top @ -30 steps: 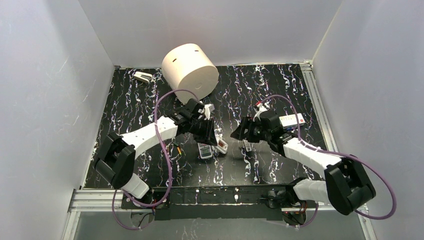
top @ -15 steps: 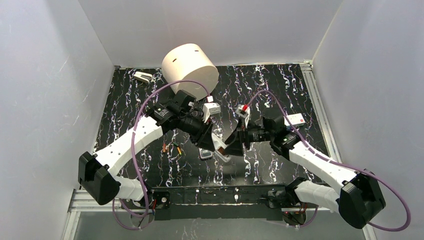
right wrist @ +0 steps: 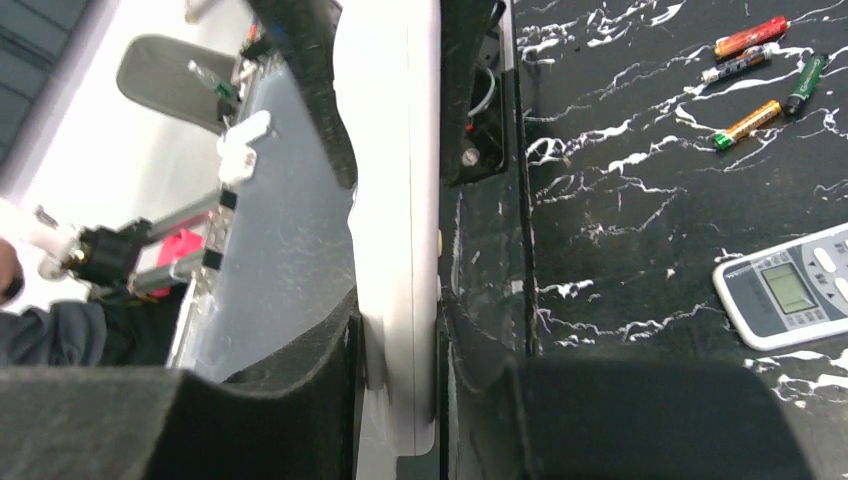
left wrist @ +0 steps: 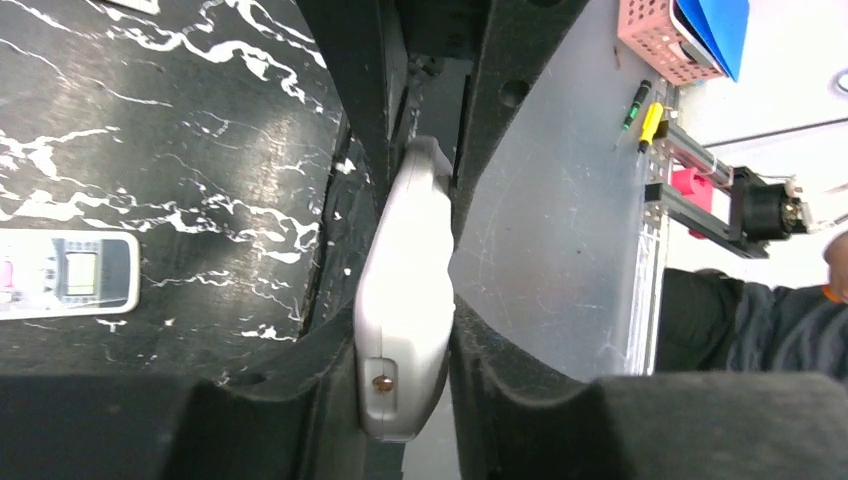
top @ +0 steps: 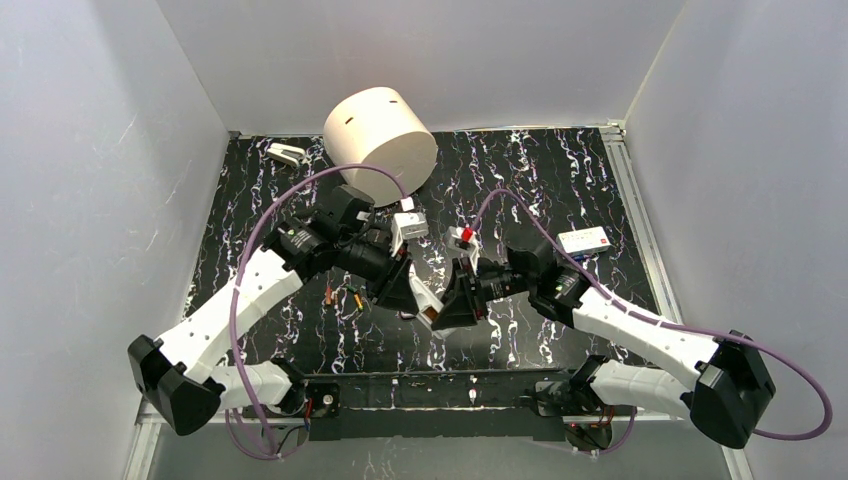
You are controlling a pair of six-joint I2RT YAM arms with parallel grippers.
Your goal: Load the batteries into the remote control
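My L hand (top: pixel 400 288) is closed narrow on the remote (left wrist: pixel 405 300). Both fingers press its flat sides, w/ the white body standing edge-on betw. them in the L wrist view. My R hand (top: pixel 458 300) grips the same remote from the other end. In the R wrist view its two fingers sit tight against the white body, no gap either side. So both hands have it, meeting abt mid-desk toward the near edge, w/ the remote lifted off the desk (top: pixel 560 170) betw. them.

The batteries (right wrist: pixel 745 123) are not in either hand. Four of them lie loose on the black marbled top, left of my L hand and close together: one reddish, one orange w/ a green end, one green, one darker. They are well apart from the held remote.

A 2nd remote (left wrist: pixel 65 275), w/ a small screen, lies flat on the desk below the hands, face up, touched by neither.

Far side: a big cream cylinder (top: pixel 380 140), w/ a small white clip-like thing (top: pixel 285 153) to its left. A small white box (top: pixel 585 241) is on the right.
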